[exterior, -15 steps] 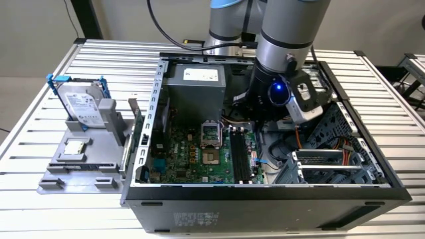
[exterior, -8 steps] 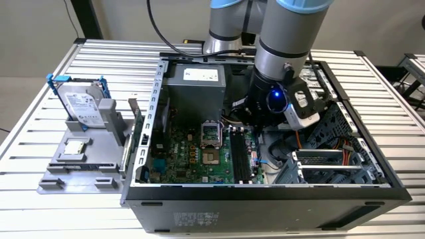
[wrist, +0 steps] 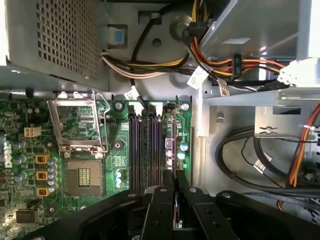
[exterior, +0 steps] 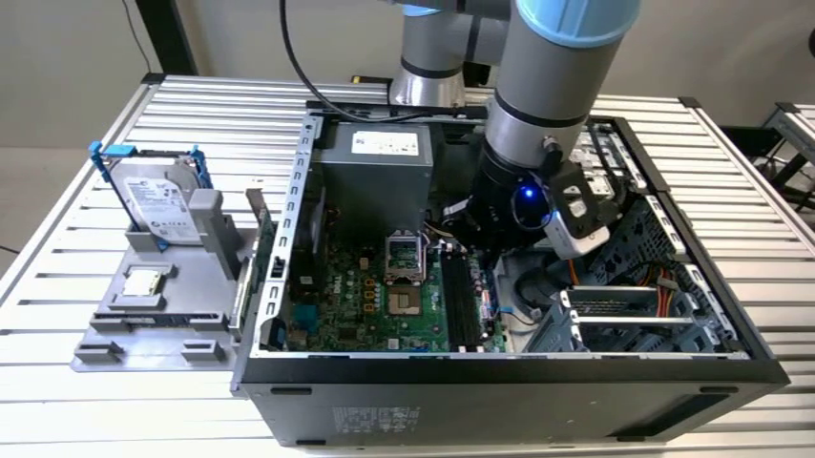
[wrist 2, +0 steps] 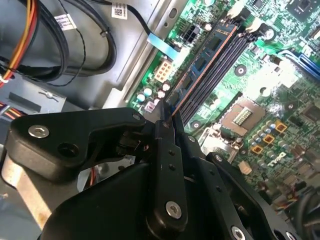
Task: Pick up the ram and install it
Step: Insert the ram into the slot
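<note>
Closest to the exterior camera is the dark front wall of the open computer case [exterior: 510, 401], lying on its side on the slatted desk [exterior: 76, 401] so the green motherboard [exterior: 369, 305] faces up and can be reached from above. On the exterior view's left, a grey holder [exterior: 153, 324] keeps the hard drive [exterior: 159, 205] upright and a small square chip [exterior: 143, 281] flat, out of the way. The arm [exterior: 548, 95] reaches down into the case, its end effector [exterior: 478, 250] low over the memory slots [exterior: 461, 305].

From the second wrist view, the end effector [wrist 2: 166, 112] is pinched shut on the ram [wrist 2: 205, 60], which stands on edge and runs along the slots [wrist 2: 220, 65], apparently lined up with one.

From the first wrist view, the fingers [wrist: 161, 200] clamp the middle of the ram [wrist: 173, 145], which sits at the slot nearest the case wall, beside the empty slots [wrist: 147, 145]. Whether it is fully seated cannot be told.
</note>
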Controlling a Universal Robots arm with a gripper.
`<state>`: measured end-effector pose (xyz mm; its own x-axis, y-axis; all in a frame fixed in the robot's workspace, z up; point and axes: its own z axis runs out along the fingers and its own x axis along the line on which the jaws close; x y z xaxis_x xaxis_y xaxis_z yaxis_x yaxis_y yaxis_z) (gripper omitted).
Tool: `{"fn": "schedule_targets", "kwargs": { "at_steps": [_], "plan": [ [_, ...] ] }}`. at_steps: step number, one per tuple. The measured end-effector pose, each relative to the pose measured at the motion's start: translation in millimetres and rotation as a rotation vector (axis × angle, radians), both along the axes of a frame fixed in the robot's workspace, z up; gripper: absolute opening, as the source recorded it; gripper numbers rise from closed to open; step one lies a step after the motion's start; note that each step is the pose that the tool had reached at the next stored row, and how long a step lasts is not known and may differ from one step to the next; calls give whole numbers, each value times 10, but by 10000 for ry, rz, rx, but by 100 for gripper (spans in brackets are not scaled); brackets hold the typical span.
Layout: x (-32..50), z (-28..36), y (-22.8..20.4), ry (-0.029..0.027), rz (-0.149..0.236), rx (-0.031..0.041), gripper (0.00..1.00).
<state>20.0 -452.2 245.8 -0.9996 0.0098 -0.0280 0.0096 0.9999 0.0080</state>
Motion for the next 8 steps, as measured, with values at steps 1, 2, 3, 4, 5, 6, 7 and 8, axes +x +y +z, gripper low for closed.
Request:
{"fn": "schedule_targets", "kwargs": {
  "at_steps": [1,2,3,4,5,6,7,8],
  "plan": [
    [0,-10,0,9,13,-7,0],
    [1,-10,0,18,15,-10,0],
    [0,-10,0,28,14,-10,0],
    [1,-12,0,28,14,-11,0],
    [1,-23,0,27,14,-7,0],
    [1,-35,-6,29,14,-12,0],
    [2,-47,-19,29,17,-12,0],
    [1,-66,-29,27,16,-8,0]
  ]
}}
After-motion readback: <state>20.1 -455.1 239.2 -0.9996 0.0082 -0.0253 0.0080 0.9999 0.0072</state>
